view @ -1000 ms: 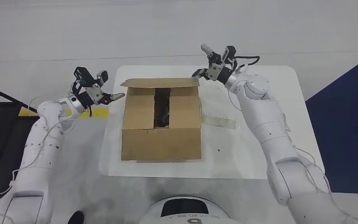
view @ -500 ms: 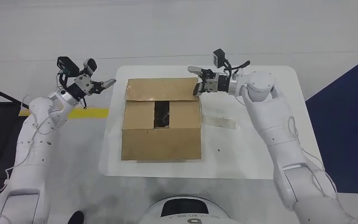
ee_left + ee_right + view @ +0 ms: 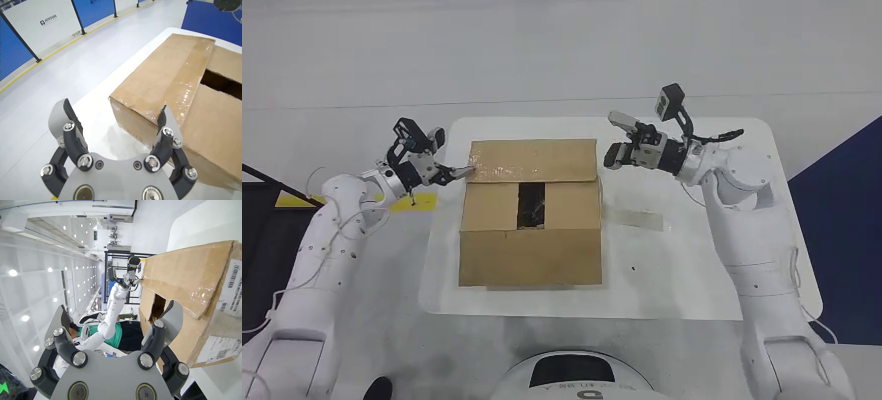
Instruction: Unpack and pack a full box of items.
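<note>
A brown cardboard box [image 3: 532, 225] stands on the left half of the table. Its far flap [image 3: 532, 160], shiny with tape, lies flat over the top. Between the two side flaps a dark slot [image 3: 531, 203] stays uncovered, with something dark inside. My left gripper [image 3: 449, 168] is open at the box's far-left corner. In the left wrist view this gripper [image 3: 115, 113] has one fingertip [image 3: 163, 115] against the flap's taped edge on the box [image 3: 170, 85]. My right gripper [image 3: 618, 137] is open just off the far-right corner. The right wrist view shows that gripper [image 3: 119, 313] holding nothing, beside the box [image 3: 189, 275].
The white table [image 3: 692, 280] has bare room right of and in front of the box. A strip of clear tape [image 3: 637, 217] lies on it close to the box's right side. Shipping labels [image 3: 232, 275] cover the box's right wall. A blue panel [image 3: 842, 200] stands beyond the table's right edge.
The far flap has gone from nearly upright to flat on the box. The right gripper pushed it down, then drew back right. The left gripper swung out and returned to the far-left corner.
</note>
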Tool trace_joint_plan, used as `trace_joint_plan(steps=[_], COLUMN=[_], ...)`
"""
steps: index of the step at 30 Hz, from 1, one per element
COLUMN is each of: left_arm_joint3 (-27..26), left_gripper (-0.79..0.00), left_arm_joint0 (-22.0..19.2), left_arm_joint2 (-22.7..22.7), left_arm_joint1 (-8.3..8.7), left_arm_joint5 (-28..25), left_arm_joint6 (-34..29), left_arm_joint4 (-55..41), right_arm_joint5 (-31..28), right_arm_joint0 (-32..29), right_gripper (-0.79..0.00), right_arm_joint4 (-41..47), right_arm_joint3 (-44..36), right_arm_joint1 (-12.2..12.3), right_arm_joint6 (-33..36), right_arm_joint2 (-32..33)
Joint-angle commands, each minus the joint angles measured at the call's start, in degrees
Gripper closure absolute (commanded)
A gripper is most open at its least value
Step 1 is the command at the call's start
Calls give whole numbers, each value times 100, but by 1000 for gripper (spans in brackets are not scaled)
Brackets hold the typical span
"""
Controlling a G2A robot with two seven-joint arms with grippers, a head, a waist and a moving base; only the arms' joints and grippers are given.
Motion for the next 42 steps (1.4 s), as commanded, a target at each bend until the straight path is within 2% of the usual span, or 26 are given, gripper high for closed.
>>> trace_joint_plan(steps=[1,5,7,9,13,19,26,30,33,37,42], left_arm_joint3=[26,26,26,26,26,26,26,26,26,26,26], left_gripper=[-785,-785,-785,-785,-785,-785,-785,-785,-785,-785,-785], left_arm_joint0=[-23,-23,-23,-23,-23,-23,-23,-23,-23,-23,-23], left_arm_joint2=[12,12,12,12,12,12,12,12,12,12,12], left_arm_joint1=[8,8,8,8,8,8,8,8,8,8,8], left_arm_joint5=[-10,-10,-10,-10,-10,-10,-10,-10,-10,-10,-10], left_arm_joint6=[5,5,5,5,5,5,5,5,5,5,5], left_arm_joint4=[81,81,81,81,81,81,81,81,81,81,81], right_arm_joint5=[-2,78,592,1012,1408,1761,1954,1783,1272,1156,1142], right_arm_joint0=[0,-82,-241,-430,-883,-1317,-1122,-952,-859,-694,-574], right_gripper=[-785,-785,-785,-785,-785,-785,-785,-785,-785,-785,-785], right_arm_joint4=[-2,-109,41,-186,-294,-523,-335,314,1655,2592,2515], right_arm_joint3=[1,-32,-83,-189,-582,-935,-778,-634,-190,571,653], right_arm_joint1=[0,10,58,157,309,538,659,675,656,616,593], right_arm_joint6=[0,29,717,1368,2070,1718,1524,1695,2203,1600,1205], right_arm_joint2=[-1,-81,-144,-87,96,-186,-753,-838,-701,-380,-595])
